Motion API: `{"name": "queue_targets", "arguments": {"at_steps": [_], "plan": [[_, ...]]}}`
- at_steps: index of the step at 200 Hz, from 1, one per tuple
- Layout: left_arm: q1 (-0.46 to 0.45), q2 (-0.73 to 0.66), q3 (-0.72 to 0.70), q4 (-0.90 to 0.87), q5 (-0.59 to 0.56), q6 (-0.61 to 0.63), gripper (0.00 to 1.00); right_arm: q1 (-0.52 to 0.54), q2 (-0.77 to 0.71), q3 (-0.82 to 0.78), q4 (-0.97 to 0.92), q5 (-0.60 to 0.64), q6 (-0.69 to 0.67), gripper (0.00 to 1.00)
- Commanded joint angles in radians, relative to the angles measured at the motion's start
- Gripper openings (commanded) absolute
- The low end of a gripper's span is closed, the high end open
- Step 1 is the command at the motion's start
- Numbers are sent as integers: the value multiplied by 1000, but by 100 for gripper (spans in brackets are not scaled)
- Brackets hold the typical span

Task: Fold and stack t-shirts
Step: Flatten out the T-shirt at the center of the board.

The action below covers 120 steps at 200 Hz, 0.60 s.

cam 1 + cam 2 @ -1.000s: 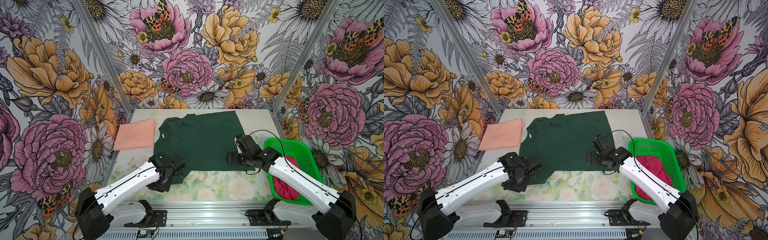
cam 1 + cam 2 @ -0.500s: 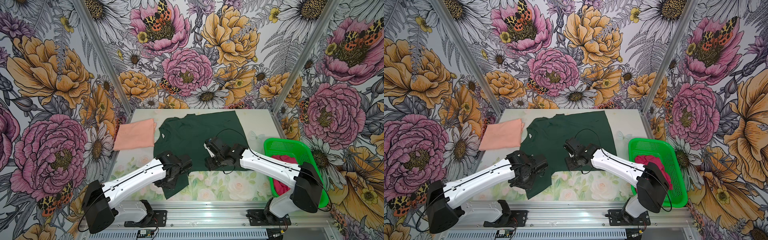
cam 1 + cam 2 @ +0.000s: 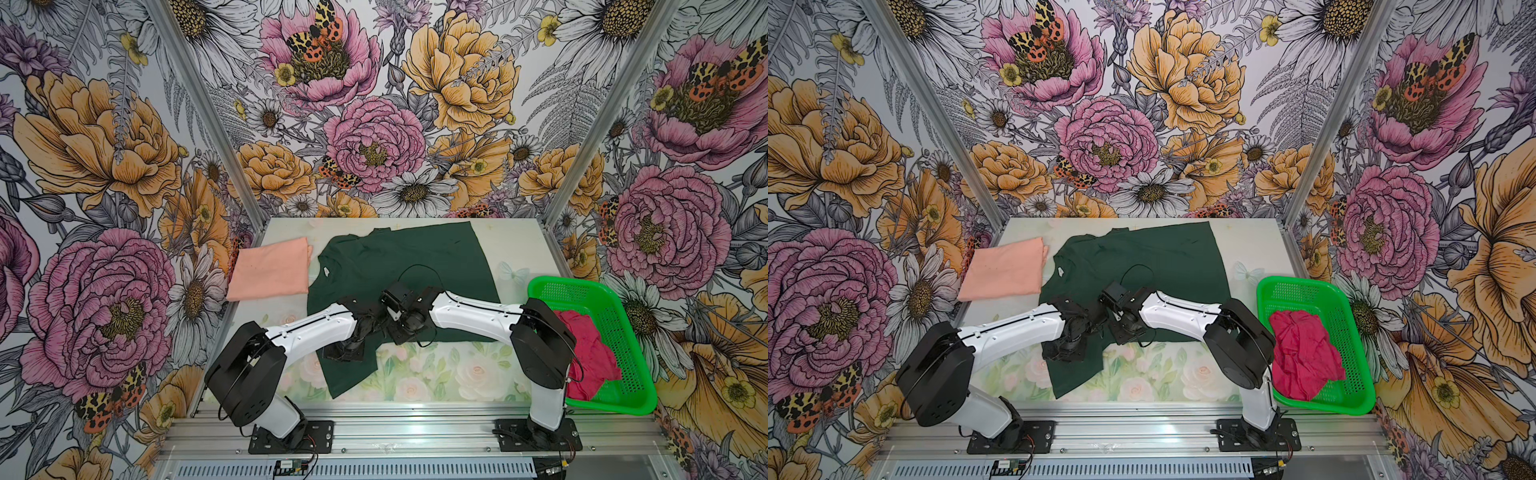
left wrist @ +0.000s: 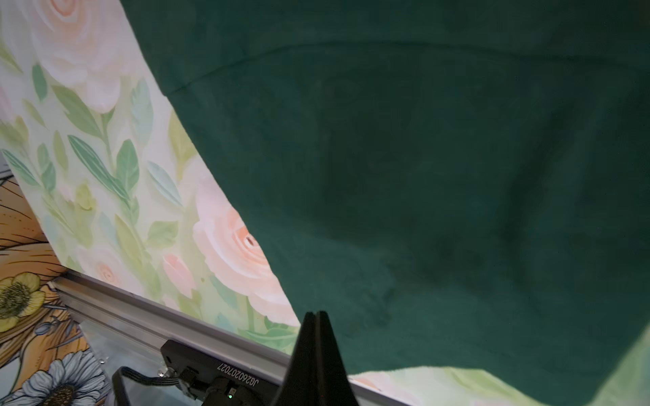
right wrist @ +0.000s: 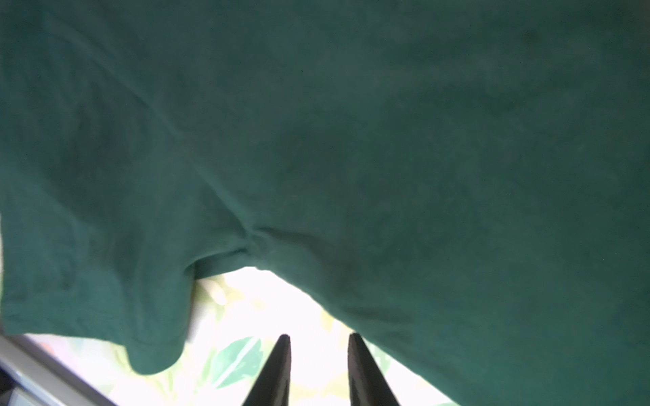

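A dark green t-shirt [image 3: 407, 257] lies spread across the middle of the table in both top views, with one sleeve [image 3: 349, 378] stretched toward the front edge. Both arms meet over its near edge. My left gripper [image 4: 315, 313] is shut at the sleeve's border, and no cloth shows between its tips. My right gripper [image 5: 319, 335] hovers over bare table by the armpit, its fingers slightly apart and holding nothing. A folded peach t-shirt [image 3: 270, 270] rests at the back left. A crimson t-shirt [image 3: 582, 353] lies crumpled in the basket.
The bright green plastic basket [image 3: 573, 282] stands at the table's right edge beside the right arm. Floral walls enclose the table on three sides. An aluminium rail [image 3: 395, 428] runs along the front and carries both arm bases.
Both arms have swung inward to the middle of the green shirt's near edge. The left gripper has closed fully, the right one has narrowed. The sleeve now reaches further toward the front.
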Motion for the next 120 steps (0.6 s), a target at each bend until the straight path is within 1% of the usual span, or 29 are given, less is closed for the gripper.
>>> {"name": "queue_targets", "arguments": {"at_steps": [1,9,22,27,32,36,43,51,63,74,96,106,120], "plan": [[67,-248,-160,311,38,-167,0,66,-3,26,34,-7,3,27],[71,-365,-213,352,10,-214,0,76,-5,24,36,-1,7,28],[84,-560,-264,350,-66,-261,0,87,-5,25,38,-7,8,28],[93,-633,-280,347,-89,-259,0,91,-1,27,39,-12,6,28],[107,-699,-294,341,-108,-251,6,94,2,29,39,-12,5,28],[123,-747,-304,331,-114,-244,8,96,6,30,38,-12,5,28],[158,-819,-313,301,-117,-239,9,97,15,32,39,-13,4,28],[208,-879,-322,272,-95,-217,10,96,27,34,39,-10,3,28],[278,-926,-331,228,-56,-203,11,97,43,40,39,-1,7,28],[322,-941,-353,229,-4,-206,12,97,66,51,39,12,3,28],[328,-903,-394,250,14,-259,13,93,120,86,39,41,-7,27],[329,-879,-408,261,14,-265,10,91,144,105,39,42,-9,26],[331,-851,-415,277,16,-255,9,89,167,120,39,57,-9,26]]}}
